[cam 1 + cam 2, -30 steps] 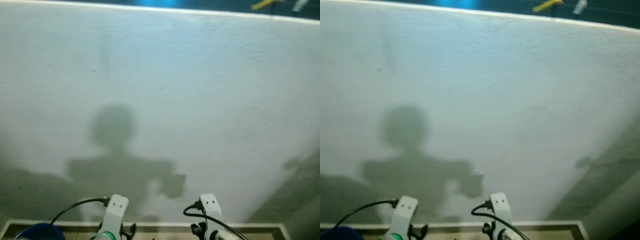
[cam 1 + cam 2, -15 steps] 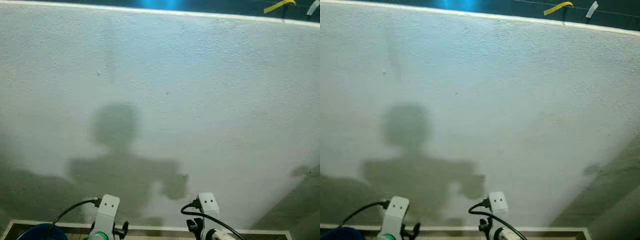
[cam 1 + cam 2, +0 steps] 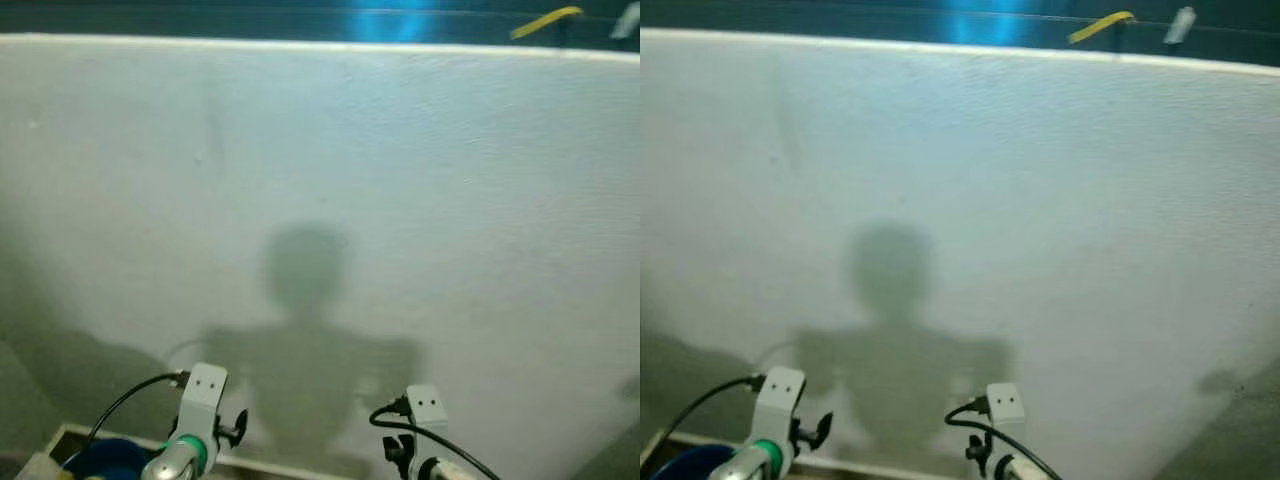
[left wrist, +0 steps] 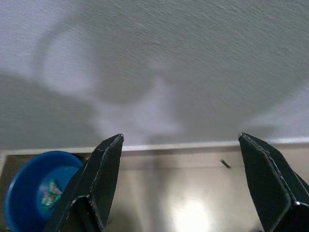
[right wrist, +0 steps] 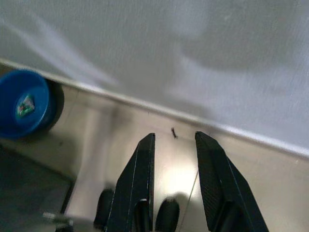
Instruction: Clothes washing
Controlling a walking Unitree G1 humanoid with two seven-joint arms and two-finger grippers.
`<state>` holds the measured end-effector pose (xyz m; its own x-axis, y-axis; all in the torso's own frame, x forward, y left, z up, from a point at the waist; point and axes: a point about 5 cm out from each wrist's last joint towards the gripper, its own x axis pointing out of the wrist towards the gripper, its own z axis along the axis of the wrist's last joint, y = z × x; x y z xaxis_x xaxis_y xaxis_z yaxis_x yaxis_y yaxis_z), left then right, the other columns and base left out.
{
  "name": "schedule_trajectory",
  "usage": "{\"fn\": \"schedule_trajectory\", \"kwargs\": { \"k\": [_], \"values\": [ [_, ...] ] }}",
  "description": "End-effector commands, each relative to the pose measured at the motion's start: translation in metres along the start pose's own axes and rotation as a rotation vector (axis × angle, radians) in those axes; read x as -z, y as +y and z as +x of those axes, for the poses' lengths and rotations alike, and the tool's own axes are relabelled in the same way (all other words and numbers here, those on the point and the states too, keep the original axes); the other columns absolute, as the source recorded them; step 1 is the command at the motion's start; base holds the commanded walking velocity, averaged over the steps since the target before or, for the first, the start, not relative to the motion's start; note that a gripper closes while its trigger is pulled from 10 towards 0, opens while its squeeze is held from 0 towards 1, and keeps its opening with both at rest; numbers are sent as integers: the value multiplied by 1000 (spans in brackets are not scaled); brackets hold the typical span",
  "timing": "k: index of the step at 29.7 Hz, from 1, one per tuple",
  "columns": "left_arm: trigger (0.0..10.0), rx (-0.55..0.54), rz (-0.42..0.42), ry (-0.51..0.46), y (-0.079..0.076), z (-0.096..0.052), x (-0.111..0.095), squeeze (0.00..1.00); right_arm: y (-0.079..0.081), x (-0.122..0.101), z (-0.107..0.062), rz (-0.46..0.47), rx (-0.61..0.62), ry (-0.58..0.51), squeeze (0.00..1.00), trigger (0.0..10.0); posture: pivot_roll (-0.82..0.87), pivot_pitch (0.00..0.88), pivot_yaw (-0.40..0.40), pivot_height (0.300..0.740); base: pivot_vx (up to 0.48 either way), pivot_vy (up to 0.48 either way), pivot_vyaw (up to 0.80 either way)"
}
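- A blue basin (image 4: pixel 34 188) sat on the floor (image 4: pixel 193 193) at the foot of the white wall (image 3: pixel 400 200).
- Left gripper (image 4: pixel 193 193) hung spread wide beside it, holding nothing.
- Right gripper (image 5: pixel 174 183) hung narrowly parted, holding nothing.

White textured wall (image 3: pixel 420 150), grey robot shadow across it. Blue basin (image 4: pixel 29 188), small green-and-white patch inside. Glossy beige floor (image 4: pixel 193 193), white skirting strip (image 5: pixel 145 104). Yellow strip (image 3: pixel 545 20) at 1 o'clock against dark teal. Wrist housings silver, green band on the left one.
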<state>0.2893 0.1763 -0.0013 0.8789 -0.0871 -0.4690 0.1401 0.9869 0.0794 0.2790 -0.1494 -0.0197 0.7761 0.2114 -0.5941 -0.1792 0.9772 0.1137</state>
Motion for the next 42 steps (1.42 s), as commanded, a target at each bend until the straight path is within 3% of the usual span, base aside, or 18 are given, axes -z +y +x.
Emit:
{"fn": "schedule_trajectory", "kwargs": {
  "k": [1, 8, 13, 18, 24, 26, 29, 31, 38, 42],
  "values": [
    [10000, 17, 12, 76, -6, -4, 19, 0, 0, 10, -1, -1, 9, 39, 0, 10000, 7, 0, 46, 740, 0, 0, 0],
    [10000, -6, 23, 161, -15, -11, 42, 0, -10, 22, -6, -41, 36, 81, 0, 10000, -8, 0, 44, 740, 0, 0, 0],
    [10000, 67, 76, 160, -25, -11, 44, 0, -13, 26, -8, -11, 50, 89, 0, 10000, -13, 0, 34, 740, 0, 0, 0],
    [10000, 63, 29, 173, -27, -11, 45, 0, -12, 24, -7, 92, 115, 49, 0, 10000, -16, 0, 71, 740, 0, 0, 0],
    [10000, 53, 10, 213, -24, -13, 51, 0, -11, 29, -7, 67, 138, 78, 0, 10000, -29, 0, 68, 740, 0, 0, 0],
    [10000, 37, 38, 234, -21, -14, 54, 0, -11, 34, -8, 64, 152, 105, 0, 10000, -32, 0, 55, 740, 0, 0, 0],
    [10000, 4, 21, 241, -19, -15, 56, 0, -15, 45, -12, 97, 183, 136, 0, 10000, -30, 0, 43, 740, 0, 0, 0],
    [10000, -3, -33, 214, -24, -15, 55, 0, -18, 53, -16, 98, 177, 159, 0, 10000, -6, 0, 15, 740, 0, 0, 0],
    [10000, 22, -31, 229, -33, -17, 60, 0, -23, 47, -16, 112, 184, 139, 0, 10000, -42, 0, 42, 740, 0, 0, 0],
    [10000, 15, -17, 224, -30, -15, 57, 0, -20, 37, -12, 130, 180, 98, 0, 10000, -71, 3, 49, 740, 0, 0, 0]
  ]
}}
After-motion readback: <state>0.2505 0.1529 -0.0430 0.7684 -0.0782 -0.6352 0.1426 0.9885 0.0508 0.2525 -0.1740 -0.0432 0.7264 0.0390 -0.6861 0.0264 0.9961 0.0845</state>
